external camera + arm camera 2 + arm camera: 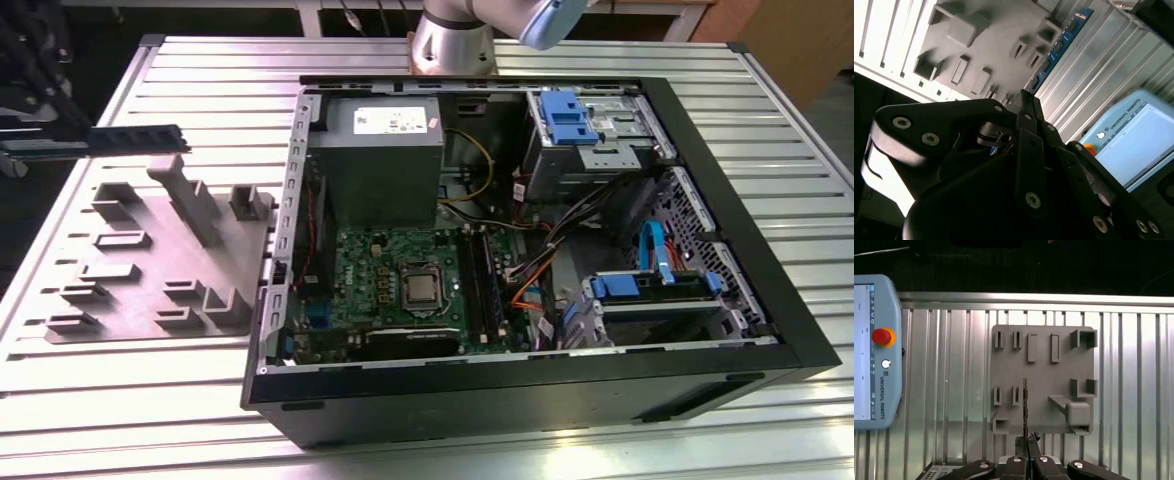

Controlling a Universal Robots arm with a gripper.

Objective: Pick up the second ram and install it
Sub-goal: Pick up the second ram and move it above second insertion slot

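Slatted metal table [160, 400] carries everything. Gripper [1027, 439] is closed on the middle part of the ram [1025, 405]. The ram seems lifted clear above the grey tray [1044, 375], upper left of the exterior view. Pick looks done and the carry is in hand. Install likely calls for lining it up squarely over the memory slots [474, 290] in the case [534, 400], centre-right.

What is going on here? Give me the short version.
The arm's gripper is shut on the middle part of the second ram and holds it over the grey parts holder on the slatted metal table. The open computer case lies beside the holder, toward the exterior view's right, with its motherboard exposed. The stick is not yet in the case.
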